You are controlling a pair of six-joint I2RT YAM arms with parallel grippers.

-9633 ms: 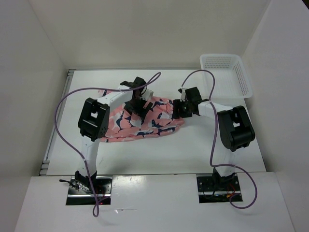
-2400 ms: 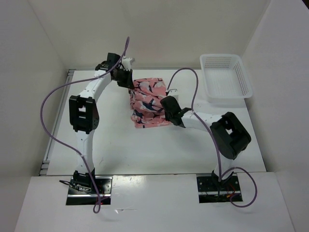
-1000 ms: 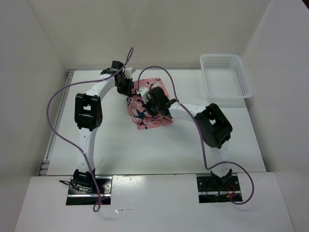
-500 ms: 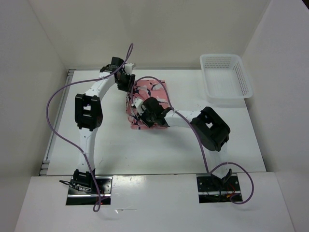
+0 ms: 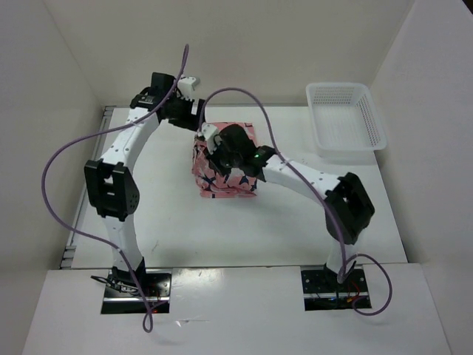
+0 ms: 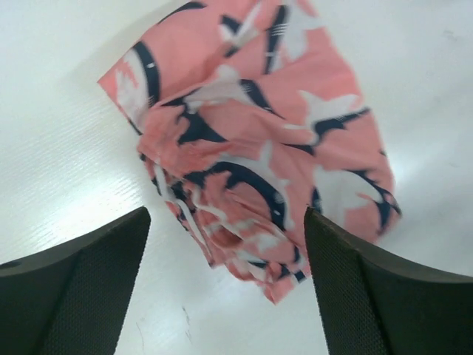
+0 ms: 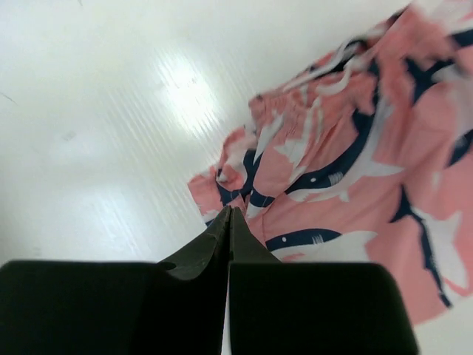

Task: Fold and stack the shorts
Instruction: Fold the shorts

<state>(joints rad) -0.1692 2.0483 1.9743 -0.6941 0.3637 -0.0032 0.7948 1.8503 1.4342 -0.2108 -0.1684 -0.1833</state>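
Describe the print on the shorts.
The shorts are salmon-pink with navy and white shark-like shapes all over; clearest in the left wrist view.

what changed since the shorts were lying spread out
The shorts went from spread out to a compact folded bundle. The right claw swept left across them and is now shut at their edge; the left claw pulled back, open. The basket stayed put.

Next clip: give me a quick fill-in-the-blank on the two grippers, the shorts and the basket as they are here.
1. The left gripper is ___ above the folded salmon-pink shark-print fabric shorts.
2. The right gripper is ___, its tip near the shorts' edge.
3. In the top view, the white plastic mesh basket stands to the ___ of the shorts.
Missing words: open; shut; right.
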